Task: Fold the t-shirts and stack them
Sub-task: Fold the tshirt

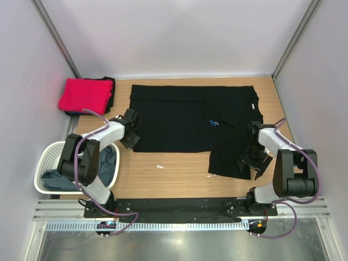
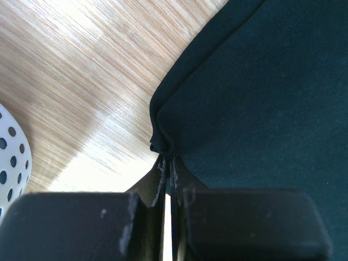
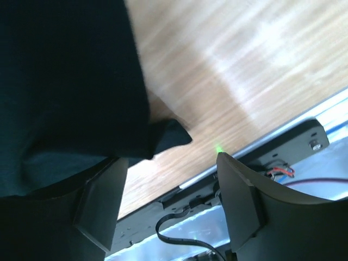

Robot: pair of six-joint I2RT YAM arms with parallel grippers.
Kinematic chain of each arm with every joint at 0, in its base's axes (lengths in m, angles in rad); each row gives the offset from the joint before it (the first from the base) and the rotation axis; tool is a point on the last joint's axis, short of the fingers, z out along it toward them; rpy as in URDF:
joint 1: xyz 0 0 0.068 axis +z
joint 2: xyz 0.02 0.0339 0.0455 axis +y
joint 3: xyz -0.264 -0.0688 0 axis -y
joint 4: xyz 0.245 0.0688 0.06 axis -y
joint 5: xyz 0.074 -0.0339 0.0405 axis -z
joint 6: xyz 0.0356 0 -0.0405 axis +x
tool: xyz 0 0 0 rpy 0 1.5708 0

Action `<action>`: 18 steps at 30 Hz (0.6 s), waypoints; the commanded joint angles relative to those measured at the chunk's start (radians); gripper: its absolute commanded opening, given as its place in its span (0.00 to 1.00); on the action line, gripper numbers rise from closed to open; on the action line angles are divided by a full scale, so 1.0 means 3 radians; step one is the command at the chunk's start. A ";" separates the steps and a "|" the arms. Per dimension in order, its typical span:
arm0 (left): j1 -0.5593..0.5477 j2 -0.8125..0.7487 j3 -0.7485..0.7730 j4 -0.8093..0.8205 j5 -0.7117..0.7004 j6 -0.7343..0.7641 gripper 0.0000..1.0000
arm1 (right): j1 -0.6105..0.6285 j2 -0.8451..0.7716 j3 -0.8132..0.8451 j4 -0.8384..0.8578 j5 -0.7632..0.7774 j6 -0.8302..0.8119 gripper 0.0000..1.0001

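A large black t-shirt (image 1: 185, 117) lies spread on the wooden table, its right part folded over beside a light-blue starburst mark (image 1: 213, 123). My left gripper (image 1: 132, 142) is shut on the shirt's near left corner; in the left wrist view the cloth (image 2: 255, 98) bunches into the closed left gripper (image 2: 168, 163). My right gripper (image 1: 251, 165) stands open at the near right corner. In the right wrist view the black cloth (image 3: 65, 81) lies behind the left finger, and a corner flap hangs just beyond the right gripper (image 3: 168, 160). A folded red t-shirt (image 1: 84, 95) rests at the far left.
A white lattice basket (image 1: 46, 157) at the near left holds a slate grey-blue t-shirt (image 1: 106, 163); its rim (image 2: 11, 152) shows in the left wrist view. The black mounting rail (image 3: 272, 147) runs along the table's near edge. A small white scrap (image 1: 161, 166) lies on the wood.
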 commanded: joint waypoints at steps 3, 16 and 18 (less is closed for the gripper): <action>0.0003 0.0071 -0.0116 -0.0009 0.0109 -0.0032 0.00 | 0.0120 0.0106 0.0086 0.0241 0.0067 -0.0159 0.70; 0.0079 0.0152 -0.0085 0.0006 0.0155 0.0020 0.01 | 0.0376 0.0352 -0.0098 0.0660 0.0057 0.0133 0.72; 0.0100 0.0158 -0.0085 0.0011 0.0166 0.0030 0.01 | 0.0381 0.0322 -0.0124 0.0747 -0.0019 0.0184 0.78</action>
